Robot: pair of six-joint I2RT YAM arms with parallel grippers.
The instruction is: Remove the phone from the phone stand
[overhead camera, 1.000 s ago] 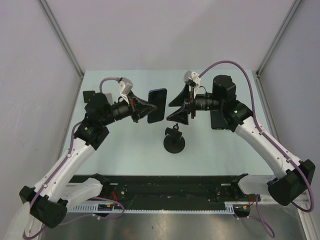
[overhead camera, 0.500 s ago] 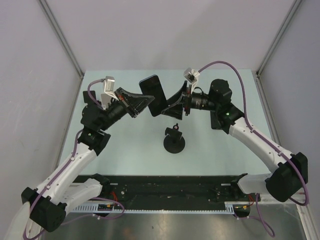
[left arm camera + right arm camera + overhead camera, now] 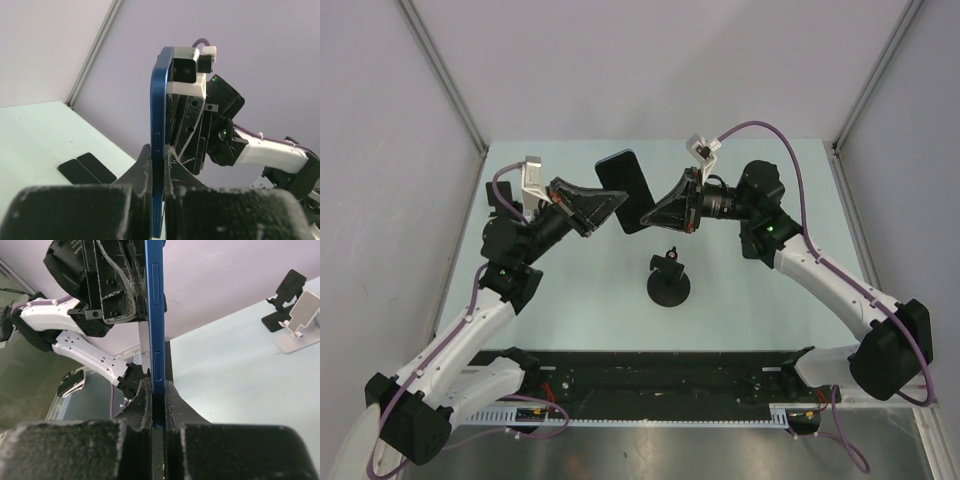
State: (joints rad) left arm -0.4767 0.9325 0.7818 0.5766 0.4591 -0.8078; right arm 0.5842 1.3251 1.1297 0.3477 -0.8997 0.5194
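Note:
The blue phone hangs in the air over the middle of the table, tilted, clear of the black phone stand, which stands bare just in front of it. My left gripper is shut on the phone's left side and my right gripper on its right side. In the left wrist view the phone's edge rises between the closed fingers of the left gripper, with the right gripper behind it. The right wrist view shows the phone's edge clamped in the right gripper.
Two flat black rectangles lie on the table's right side. A small black holder and a white one stand on the table beyond the phone. Grey walls close in the table on three sides.
My right gripper has closed on the phone's free side. My left gripper has carried the phone a little up and back and tilted it.

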